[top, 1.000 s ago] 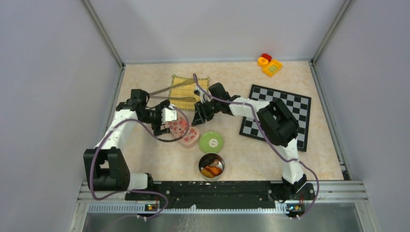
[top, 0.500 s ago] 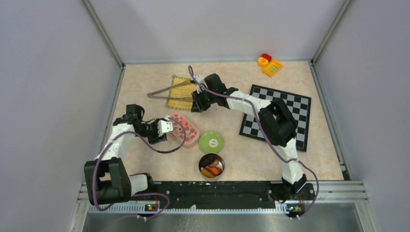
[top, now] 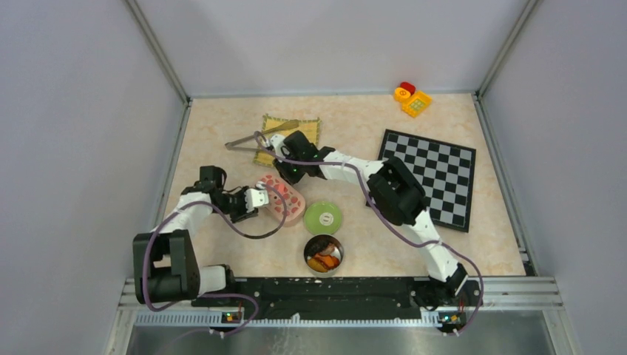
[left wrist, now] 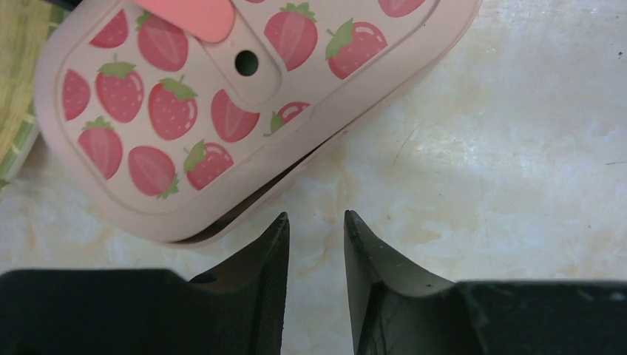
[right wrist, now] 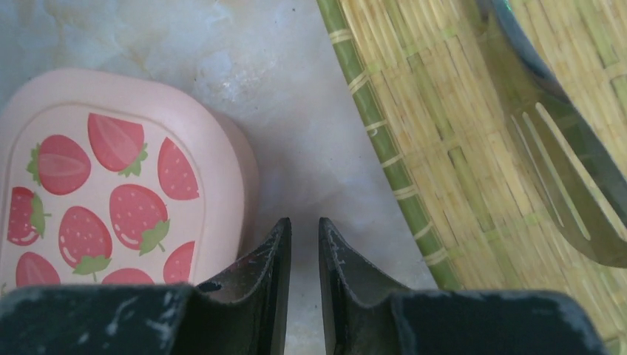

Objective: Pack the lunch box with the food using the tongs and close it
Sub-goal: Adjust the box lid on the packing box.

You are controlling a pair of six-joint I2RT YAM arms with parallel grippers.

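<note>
Left gripper [left wrist: 316, 228] hung low over the worktop [top: 355, 118] with the edge of the closed pink strawberry lunch box [left wrist: 185, 111] just beyond its fingertips. The right gripper [right wrist: 304, 231] sat at the box's far end, over the strip of bare worktop between the box and the bamboo mat [right wrist: 458, 111]. The tongs [top: 248, 140] lay untouched on that mat just past the right gripper, their joined end jutting off its left edge. The food [top: 323, 260] sat in a round tin [top: 307, 250] near the arms' bases, beside a green lid [top: 323, 217] and well apart from both grippers. A second earlier the left gripper had been over the box and the right one farther right, by the mat's near corner. Since then the left had drawn back to the box's left side and the right had swung in beside the box. Both grippers stood only narrowly apart and held nothing, with bare worktop showing in each gap. One right finger sat close against the box's corner, and contact could not be made out.
</note>
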